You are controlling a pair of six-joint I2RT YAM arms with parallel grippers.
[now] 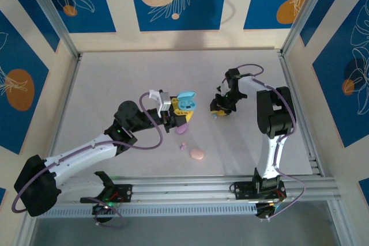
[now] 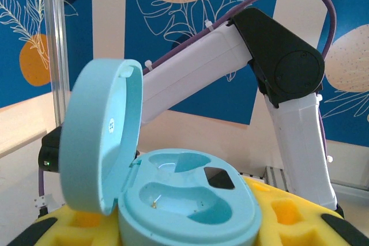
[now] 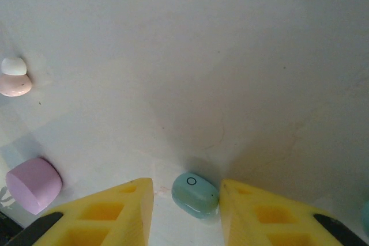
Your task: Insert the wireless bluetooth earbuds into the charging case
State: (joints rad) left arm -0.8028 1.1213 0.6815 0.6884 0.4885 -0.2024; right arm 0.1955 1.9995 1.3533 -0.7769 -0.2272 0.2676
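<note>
The left gripper (image 2: 184,223) is clenching the smooth, glossy blue case (image 2: 190,200), its rounded lid hinged up. The right gripper (image 3: 185,193), unclenched, is straddling a pebble-shaped teal earbud (image 3: 196,195) lying on the matte table (image 3: 230,56), right of centre.

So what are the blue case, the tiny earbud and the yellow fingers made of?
The blue case looks like smooth hard plastic: even colour, soft sheen, moulded hollows. The tiny earbud seems glossy plastic too; it catches light. The yellow fingers look matte plastic, maybe rubbery; hard to tell.
</note>
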